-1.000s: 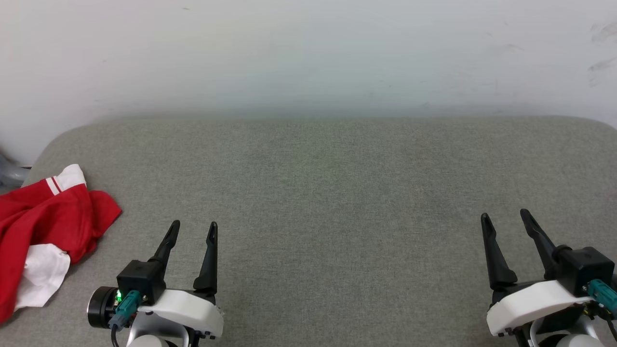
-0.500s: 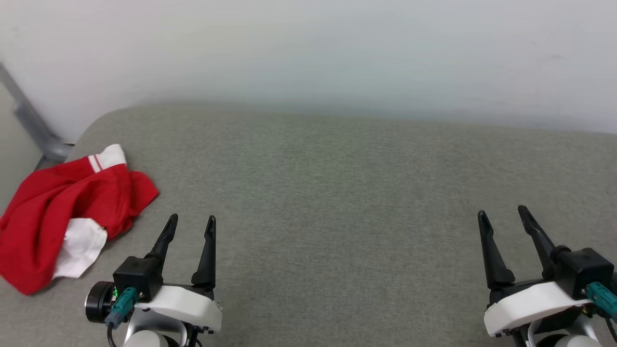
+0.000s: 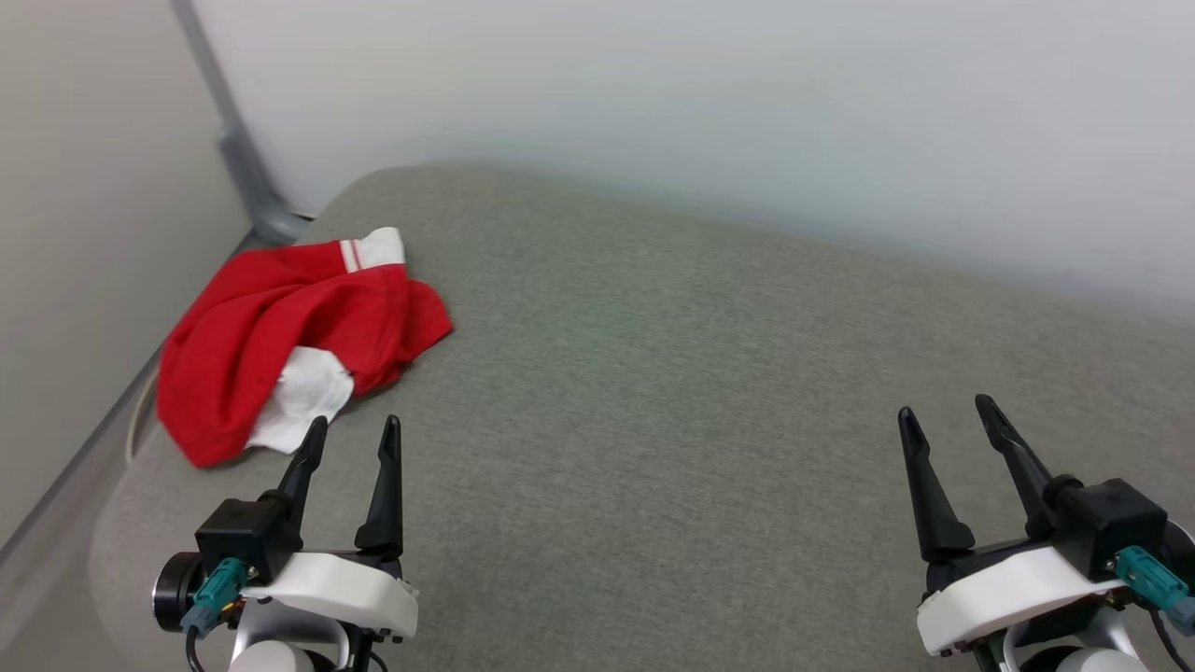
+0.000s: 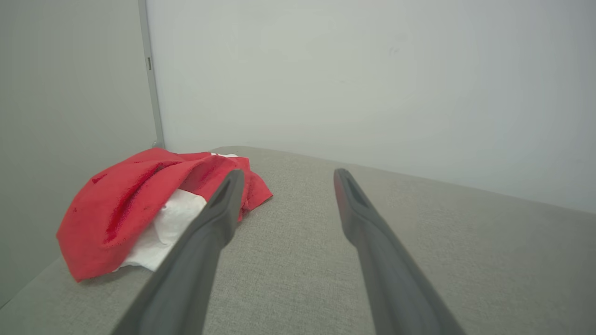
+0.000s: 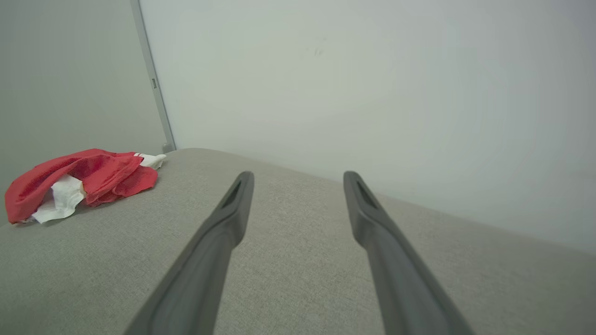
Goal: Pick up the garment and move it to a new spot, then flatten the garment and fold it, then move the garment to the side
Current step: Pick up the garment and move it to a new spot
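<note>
Garment (image 3: 271, 327) bunched near left claw (image 3: 356, 422) | head view: striped cuff (image 3: 359, 252) visible

Garment (image 4: 116, 204) bunched, inner folds hidden, left end effector (image 4: 288, 174) finger covering its white part

The left gripper (image 3: 356, 425) and the right gripper (image 3: 943, 411) look the same. Each one has two long dark fingers (image 4: 372, 242), thick at the base and thin at the pointed tip, with a narrow groove on the inner side near the tip. The fingers come out of a smooth white shell (image 3: 345, 588) with small dark screws (image 3: 400, 638) along its lower edge. On the shell sits a black box-shaped block (image 3: 245, 537). A teal connector (image 3: 213, 593) with a dark cable (image 3: 1167, 635) is plugged in beside it. The left one has also a round black cylinder (image 3: 173, 593).
</note>
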Motion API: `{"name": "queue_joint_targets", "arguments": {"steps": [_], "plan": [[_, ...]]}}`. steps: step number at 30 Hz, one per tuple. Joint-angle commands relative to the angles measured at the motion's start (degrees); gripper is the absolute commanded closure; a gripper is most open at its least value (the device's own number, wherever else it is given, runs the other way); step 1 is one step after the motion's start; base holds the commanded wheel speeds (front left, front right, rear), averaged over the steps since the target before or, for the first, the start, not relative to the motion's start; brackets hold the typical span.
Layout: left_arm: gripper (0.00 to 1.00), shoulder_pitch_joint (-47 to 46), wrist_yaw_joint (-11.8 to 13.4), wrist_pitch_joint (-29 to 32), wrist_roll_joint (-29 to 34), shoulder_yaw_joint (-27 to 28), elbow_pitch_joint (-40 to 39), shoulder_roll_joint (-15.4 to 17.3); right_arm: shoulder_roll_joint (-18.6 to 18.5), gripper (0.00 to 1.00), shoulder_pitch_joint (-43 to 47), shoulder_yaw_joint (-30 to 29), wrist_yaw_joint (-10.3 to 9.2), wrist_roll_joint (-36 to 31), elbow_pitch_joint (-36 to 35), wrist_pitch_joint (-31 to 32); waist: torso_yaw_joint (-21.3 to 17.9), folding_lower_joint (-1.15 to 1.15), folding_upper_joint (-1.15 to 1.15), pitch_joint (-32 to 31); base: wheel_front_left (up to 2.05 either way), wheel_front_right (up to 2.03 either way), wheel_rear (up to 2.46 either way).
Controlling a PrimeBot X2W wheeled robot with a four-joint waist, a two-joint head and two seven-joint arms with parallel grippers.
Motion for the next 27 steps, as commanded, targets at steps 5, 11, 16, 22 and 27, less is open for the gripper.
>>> {"name": "queue_joint_targets", "arguments": {"steps": [5,11,16,22,27], "plan": [[0.00,-0.06,-0.12,-0.13,-0.38,0.25,0.48,0.44,0.11,0.00,0.30,0.62,-0.02,0.70,0.23,-0.55,5.41,0.00,0.00,-0.45,0.00,0.00,0.00],[0.00,-0.04,-0.13,-0.13,0.03,0.55,0.54,0.64,0.10,0.00,-0.15,1.15,-0.02,0.63,0.46,-0.77,8.73,0.00,0.00,-0.53,0.00,0.00,0.00],[0.00,0.20,-0.13,-0.13,0.14,0.75,0.42,0.72,0.10,0.00,-0.18,1.27,-0.02,0.62,0.38,-0.91,10.56,0.00,0.00,-0.41,0.00,0.00,0.00],[0.00,0.07,-0.13,-0.13,0.02,0.79,0.37,0.87,0.10,0.00,-0.40,1.52,-0.02,0.41,0.45,-0.99,11.62,0.00,0.00,0.00,0.00,0.00,0.00],[0.00,-0.37,-0.14,-0.13,0.17,0.93,0.31,0.97,0.10,0.00,-1.16,1.78,-0.02,0.45,0.72,-1.17,11.89,0.00,0.00,0.50,0.00,0.00,0.00]]}}
